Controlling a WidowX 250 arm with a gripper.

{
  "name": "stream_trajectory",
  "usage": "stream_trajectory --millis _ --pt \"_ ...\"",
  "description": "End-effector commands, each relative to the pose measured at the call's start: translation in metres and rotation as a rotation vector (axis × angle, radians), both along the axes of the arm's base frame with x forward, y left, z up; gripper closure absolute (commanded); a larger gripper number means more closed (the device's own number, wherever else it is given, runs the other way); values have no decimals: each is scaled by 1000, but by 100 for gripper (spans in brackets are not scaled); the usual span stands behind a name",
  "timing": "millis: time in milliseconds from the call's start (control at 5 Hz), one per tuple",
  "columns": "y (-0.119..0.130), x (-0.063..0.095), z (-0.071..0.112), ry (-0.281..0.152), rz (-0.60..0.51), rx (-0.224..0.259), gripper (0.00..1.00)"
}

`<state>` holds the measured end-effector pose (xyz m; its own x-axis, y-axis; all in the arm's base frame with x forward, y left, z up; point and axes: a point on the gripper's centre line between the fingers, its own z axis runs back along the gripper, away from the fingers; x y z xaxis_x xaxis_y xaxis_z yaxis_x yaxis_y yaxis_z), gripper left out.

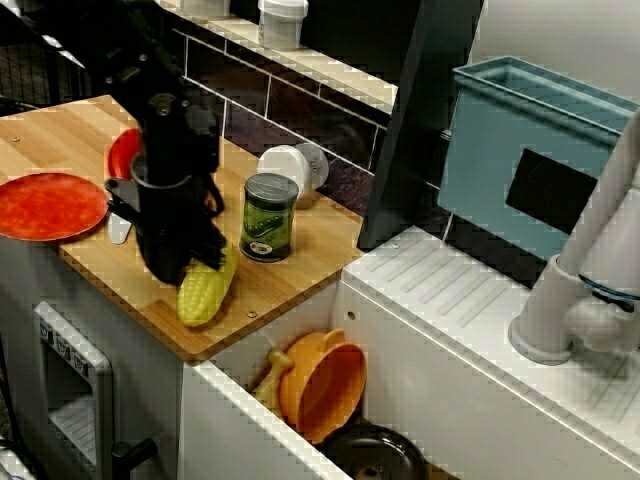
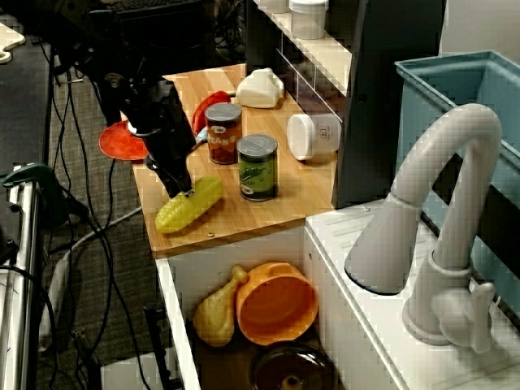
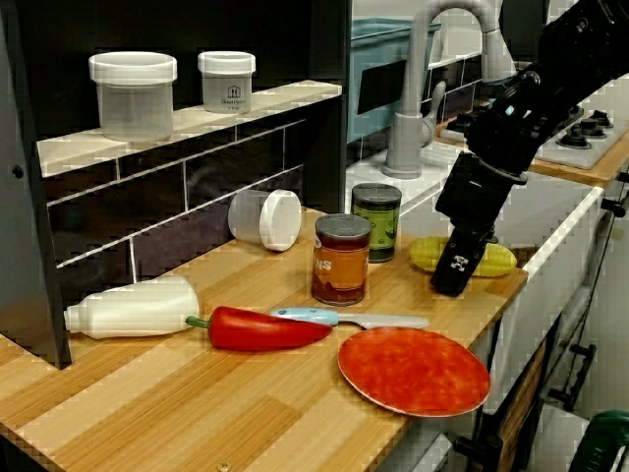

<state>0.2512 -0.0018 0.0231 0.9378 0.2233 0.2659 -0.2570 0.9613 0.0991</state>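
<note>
Here, in the view from above, the corn (image 1: 203, 292) is being touched by the gripper (image 1: 185, 268) at the counter's (image 1: 310, 250) front edge. In the sink-side view, it is being shown near the green can (image 2: 258, 166). In the counter-level view, the claw's state cannot be told.

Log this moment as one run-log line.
gripper: at corn cob, jaw state unclear | corn cob: lying near wooden counter edge | nearest: green can, brown can | sink: orange bowl
</note>
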Motion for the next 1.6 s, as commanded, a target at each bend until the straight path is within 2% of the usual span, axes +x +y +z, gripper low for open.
stream_trajectory --millis 0,400,600,800,1200,1400 --pt "-16 23 14 48 90 -125 100" --pt "-34 16 19 144 147 -211 100" --pt "-42 9 24 206 183 -274 100" --pt "-46 1 26 203 193 -293 100" --pt "-42 -4 23 192 189 -277 100" --pt "-39 -5 28 192 169 -268 100"
